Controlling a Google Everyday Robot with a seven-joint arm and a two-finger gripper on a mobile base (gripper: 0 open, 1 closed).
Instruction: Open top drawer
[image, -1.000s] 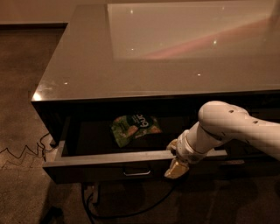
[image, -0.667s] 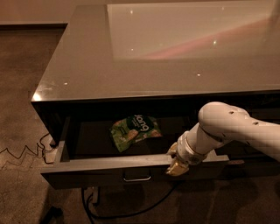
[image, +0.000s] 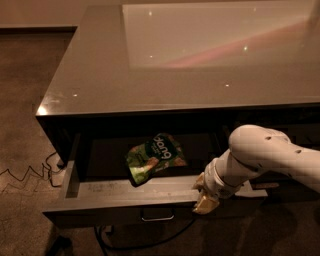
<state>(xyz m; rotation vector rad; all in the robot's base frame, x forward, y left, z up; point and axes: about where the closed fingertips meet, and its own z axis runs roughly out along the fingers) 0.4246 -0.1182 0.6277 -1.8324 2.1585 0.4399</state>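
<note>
Grey-brown and wide, the top drawer (image: 125, 191) sits under the left front corner of the desk (image: 150, 75), and in my single camera view it is pulled well out. Against the view from a second ago, its front has come further toward the camera and more of the dark interior is exposed. The green snack packet (image: 152, 159) inside now shows nearly whole, lying just behind the front wall. I judge the task to be largely done, with perhaps a little travel left. The hand (image: 206, 200) rests on the top edge of the drawer front, to the right of the small metal pull (image: 157, 216) and not on it. The white arm (image: 260, 155) reaches in from the right. Whether the hand is spread or clamped on that edge I cannot tell. A cable (image: 25, 175) trails across the carpet to the left.
</note>
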